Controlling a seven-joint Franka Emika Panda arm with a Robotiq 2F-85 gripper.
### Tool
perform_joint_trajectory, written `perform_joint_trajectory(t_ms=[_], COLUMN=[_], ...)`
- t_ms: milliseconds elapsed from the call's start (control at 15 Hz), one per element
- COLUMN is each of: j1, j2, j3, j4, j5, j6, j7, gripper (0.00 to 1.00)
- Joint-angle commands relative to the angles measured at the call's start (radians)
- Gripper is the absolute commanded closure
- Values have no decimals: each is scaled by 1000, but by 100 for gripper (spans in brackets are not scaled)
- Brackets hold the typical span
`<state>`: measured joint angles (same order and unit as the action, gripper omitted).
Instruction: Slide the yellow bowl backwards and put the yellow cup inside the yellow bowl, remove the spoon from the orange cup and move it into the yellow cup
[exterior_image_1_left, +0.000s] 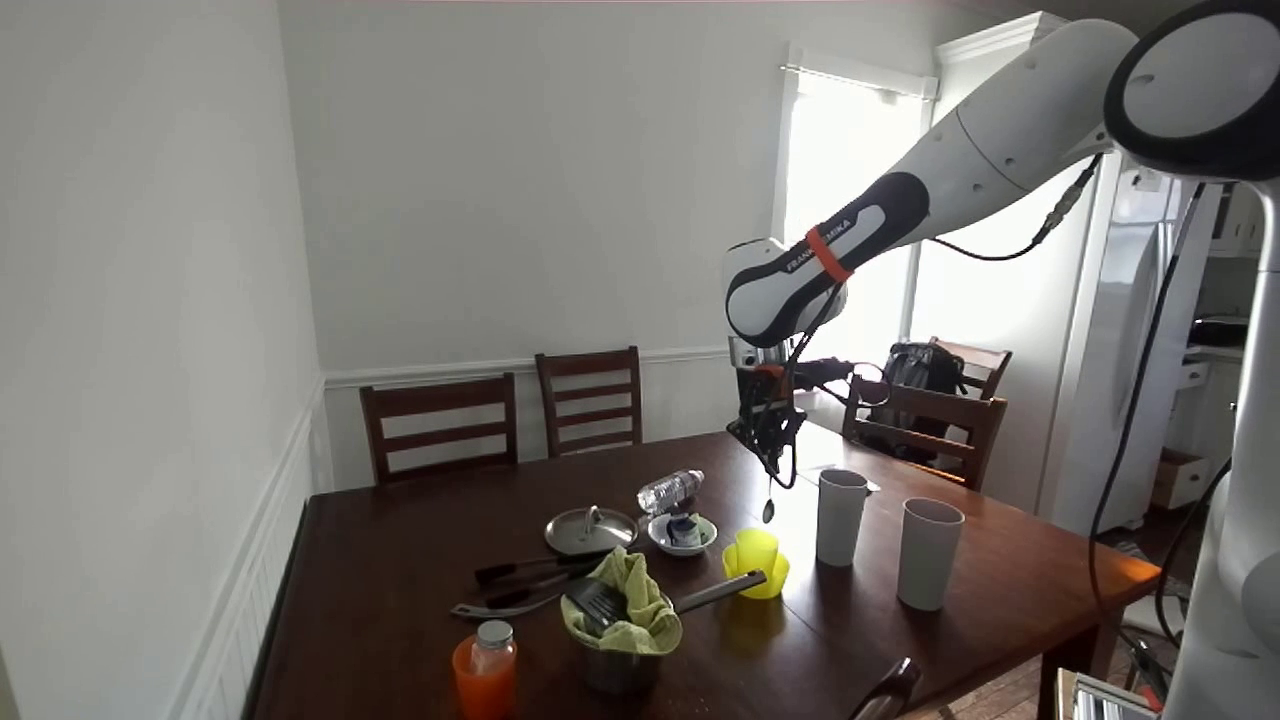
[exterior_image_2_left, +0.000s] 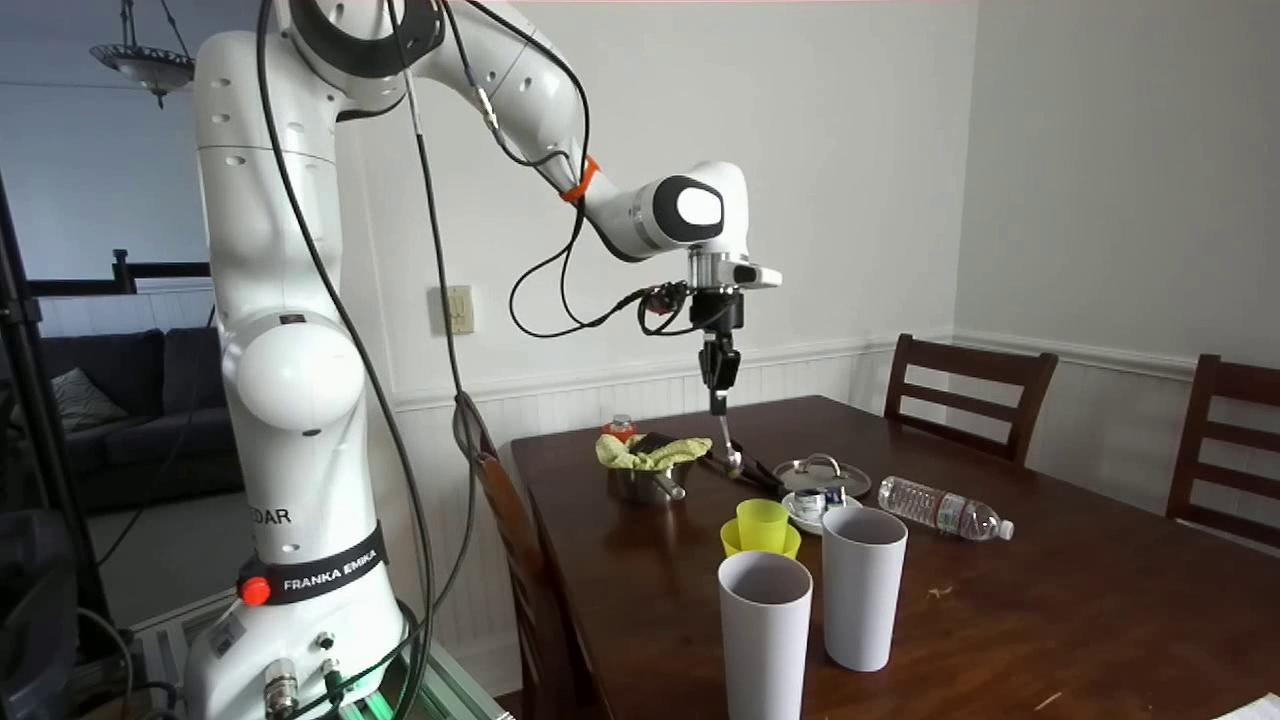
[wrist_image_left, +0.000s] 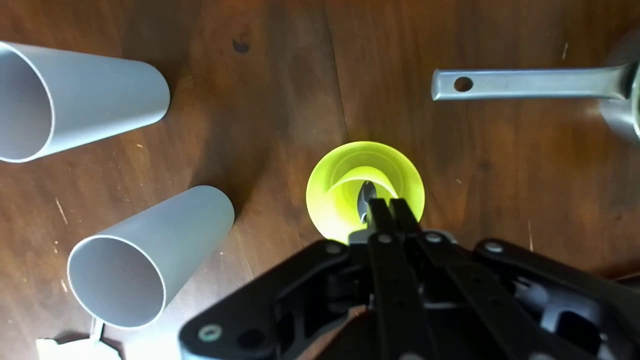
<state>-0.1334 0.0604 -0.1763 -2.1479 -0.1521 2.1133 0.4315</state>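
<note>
Gripper (exterior_image_2_left: 718, 408): held the spoon (exterior_image_2_left: 728, 441), jaws narrow (head hung downward)
Yellow cup (exterior_image_2_left: 762, 527): stood inside yellow bowl (wrist_image_left: 402, 172)

I hold a slim silvery spoon (exterior_image_2_left: 734, 460) in my black gripper (exterior_image_2_left: 718, 411); 1 small yellow cup (exterior_image_2_left: 763, 525) stands inside a round yellow bowl (exterior_image_2_left: 731, 541).

Dark, glossy wood forms the table (exterior_image_2_left: 1000, 620), its sheen broken by small pale marks. The yellow bowl (wrist_image_left: 402, 172) and yellow cup (exterior_image_2_left: 762, 525) both look like smooth, slightly translucent plastic; the orange cup (exterior_image_1_left: 486, 690) looks plastic too. Duller, more matt plastic (or so it seems) makes up the two tall grey cups (wrist_image_left: 160, 245). Shiny metal shows on the spoon (wrist_image_left: 367, 192) and pan lid (exterior_image_1_left: 590, 540), satin metal on the saucepan handle (wrist_image_left: 530, 84). The green cloth (exterior_image_1_left: 628, 575) is creased fabric, the water bottle (exterior_image_2_left: 930, 505) clear plastic.
</note>
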Motion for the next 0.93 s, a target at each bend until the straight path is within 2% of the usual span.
perform_joint_trajectory(t_ms=[0,200,467,867], j1=[-30,-42,-48,-50], j2=[23,75,144,234], j3=[-19,-24,-23,-1], j4=[-2,-1,2,33], j5=[-29,12,39,133], j6=[52,128,236,232], j7=[-103,-186,-229,-315], gripper=[99,99,99,99])
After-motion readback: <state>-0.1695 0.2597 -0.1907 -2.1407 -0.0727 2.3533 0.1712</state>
